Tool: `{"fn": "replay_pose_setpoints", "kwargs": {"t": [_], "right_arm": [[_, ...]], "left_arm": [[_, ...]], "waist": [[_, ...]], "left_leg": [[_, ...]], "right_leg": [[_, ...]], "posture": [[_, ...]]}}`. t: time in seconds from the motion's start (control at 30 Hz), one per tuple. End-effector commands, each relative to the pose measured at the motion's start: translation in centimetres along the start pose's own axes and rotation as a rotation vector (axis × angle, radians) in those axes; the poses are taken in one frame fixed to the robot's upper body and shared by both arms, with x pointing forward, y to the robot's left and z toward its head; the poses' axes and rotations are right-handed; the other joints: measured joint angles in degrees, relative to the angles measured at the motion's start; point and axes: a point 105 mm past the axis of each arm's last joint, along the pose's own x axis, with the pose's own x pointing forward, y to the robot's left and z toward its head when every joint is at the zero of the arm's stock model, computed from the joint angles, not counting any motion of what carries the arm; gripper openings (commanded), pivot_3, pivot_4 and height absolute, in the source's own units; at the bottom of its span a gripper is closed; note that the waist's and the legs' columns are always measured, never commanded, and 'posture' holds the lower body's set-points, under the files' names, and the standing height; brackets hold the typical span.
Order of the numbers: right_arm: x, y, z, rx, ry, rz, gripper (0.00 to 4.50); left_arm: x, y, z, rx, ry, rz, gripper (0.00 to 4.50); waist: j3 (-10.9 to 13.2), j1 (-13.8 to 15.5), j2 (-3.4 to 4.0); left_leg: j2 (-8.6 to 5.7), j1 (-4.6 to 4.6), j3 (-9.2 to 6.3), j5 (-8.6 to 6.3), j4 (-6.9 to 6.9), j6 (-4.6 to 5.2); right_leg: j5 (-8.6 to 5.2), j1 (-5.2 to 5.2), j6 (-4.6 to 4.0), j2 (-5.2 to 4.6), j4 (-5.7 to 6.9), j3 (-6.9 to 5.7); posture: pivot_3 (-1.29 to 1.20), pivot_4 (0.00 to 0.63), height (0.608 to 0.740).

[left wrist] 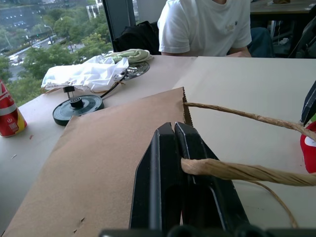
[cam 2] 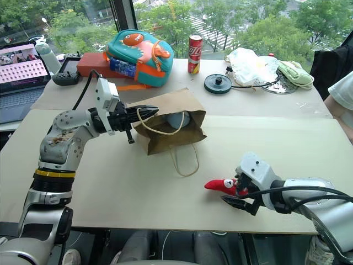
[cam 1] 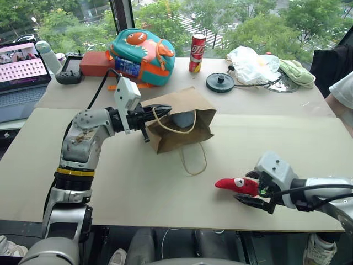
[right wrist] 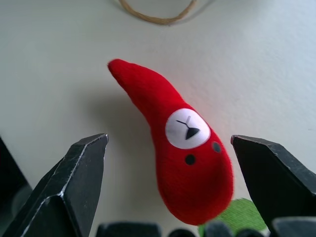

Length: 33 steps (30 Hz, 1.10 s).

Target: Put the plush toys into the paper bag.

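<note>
The brown paper bag (cam 1: pixel 179 105) lies on its side mid-table, its mouth facing me. My left gripper (cam 1: pixel 148 117) is shut on its upper twine handle (left wrist: pixel 237 170) at the rim and holds the mouth up. The pale grey-blue ball (cam 1: pixel 182 118) sits inside the bag. The second handle loop (cam 1: pixel 194 160) lies flat on the table. Near the front right edge lies the red chili plush (cam 1: pixel 238 185), its pointed tip towards the left. My right gripper (right wrist: pixel 168 140) is open, with one finger on each side of the chili (right wrist: pixel 190 158).
Along the back stand a teal-and-orange backpack (cam 1: pixel 142 55), a red can (cam 1: pixel 197 53), a black disc (cam 1: pixel 220 82), a white plastic bag (cam 1: pixel 251 63) and a green cloth (cam 1: pixel 298 72). A laptop (cam 1: pixel 22 69) is at far left. A person (cam 1: pixel 343 99) sits at the right edge.
</note>
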Motion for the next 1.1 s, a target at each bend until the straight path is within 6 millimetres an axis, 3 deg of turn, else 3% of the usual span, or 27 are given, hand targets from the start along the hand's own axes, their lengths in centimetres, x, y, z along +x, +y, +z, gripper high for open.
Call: {"fn": "replay_pose_setpoints", "kwargs": {"t": [0.03, 0.17, 0.27, 0.63, 1.03, 1.1], "right_arm": [[-0.3, -2.0, -1.1, -0.013, 0.045, -0.101, 4.45], [0.2, -1.9, -1.5, -0.007, 0.045, -0.087, 4.45], [0.5, -1.7, -1.7, -0.003, 0.046, -0.074, 3.75], [1.0, -1.3, -1.2, -0.004, 0.016, -0.061, 0.05], [-0.3, -1.0, 3.0, -0.028, -0.202, -0.047, 0.05], [-0.3, -0.4, 5.2, -0.057, -0.291, -0.021, 0.05]], "left_arm": [[0.0, -0.1, 1.2, 0.029, -0.030, -0.007, 0.00], [0.0, -0.1, 1.2, 0.030, -0.028, -0.006, 0.00], [0.0, -0.1, 1.1, 0.030, -0.027, -0.005, 0.00], [-0.1, 0.0, 1.1, 0.031, -0.021, -0.002, 0.00], [-0.1, 0.0, 1.0, 0.029, -0.021, -0.002, 0.00], [-0.1, 0.0, 1.0, 0.028, -0.021, -0.004, 0.00]], "waist": [[0.00, 0.06, 0.00], [0.00, 0.01, 0.00], [0.00, 0.06, 0.00], [0.00, 0.07, 0.00], [0.00, 0.10, 0.00], [0.00, -0.03, 0.00]], "left_leg": [[-0.01, 0.00, 0.00, 0.00, 0.00, 0.00], [-0.01, 0.00, 0.00, 0.00, 0.00, 0.00], [-0.01, 0.00, 0.00, 0.00, -0.01, 0.00], [-0.01, 0.00, 0.00, 0.00, 0.00, 0.00], [-0.01, 0.00, 0.00, 0.00, 0.00, 0.00], [-0.01, 0.02, 0.00, 0.00, 0.00, 0.00]], "right_leg": [[0.01, 0.00, -0.01, -0.01, 0.00, 0.00], [0.01, -0.01, -0.02, 0.00, 0.00, 0.01], [0.01, -0.01, -0.02, 0.00, 0.00, 0.01], [0.01, 0.00, -0.02, 0.00, 0.01, 0.01], [0.03, 0.01, -0.04, 0.00, 0.01, 0.01], [0.03, 0.01, -0.05, 0.00, 0.03, 0.01]], "posture": [[0.00, 0.150, 0.728], [0.00, 0.150, 0.728], [0.00, 0.150, 0.728], [0.00, 0.150, 0.728], [0.00, 0.150, 0.728], [0.00, 0.150, 0.728]]}}
